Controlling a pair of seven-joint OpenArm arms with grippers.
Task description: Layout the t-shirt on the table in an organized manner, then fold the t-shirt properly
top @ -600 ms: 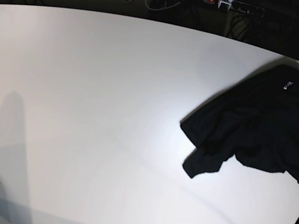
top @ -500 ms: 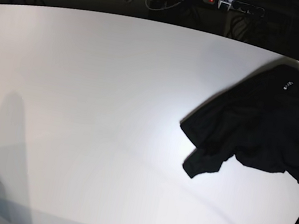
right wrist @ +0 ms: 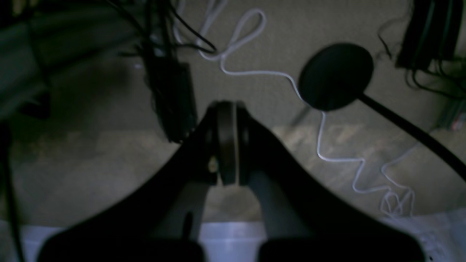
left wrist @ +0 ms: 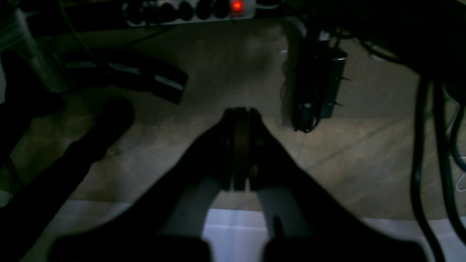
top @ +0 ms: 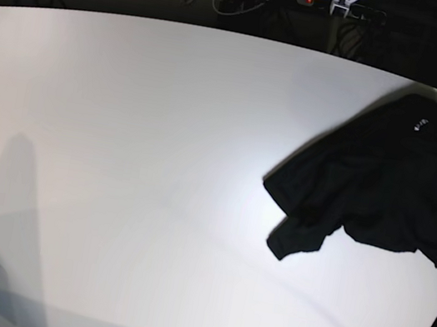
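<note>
The black short-sleeved soft cloth t-shirt (top: 379, 188) is seen crumpled at three o'clock on the large smooth white table (top: 139, 133). Being limp and light, it is best pinched at the collar or hem. The left gripper (left wrist: 240, 112) and right gripper (right wrist: 225, 107) are both closed, empty.

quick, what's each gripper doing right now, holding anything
Left gripper: shut, holding nothing.
Right gripper: shut, holding nothing.
The crumpled black cloth t-shirt lies untouched on the large white table.
</note>
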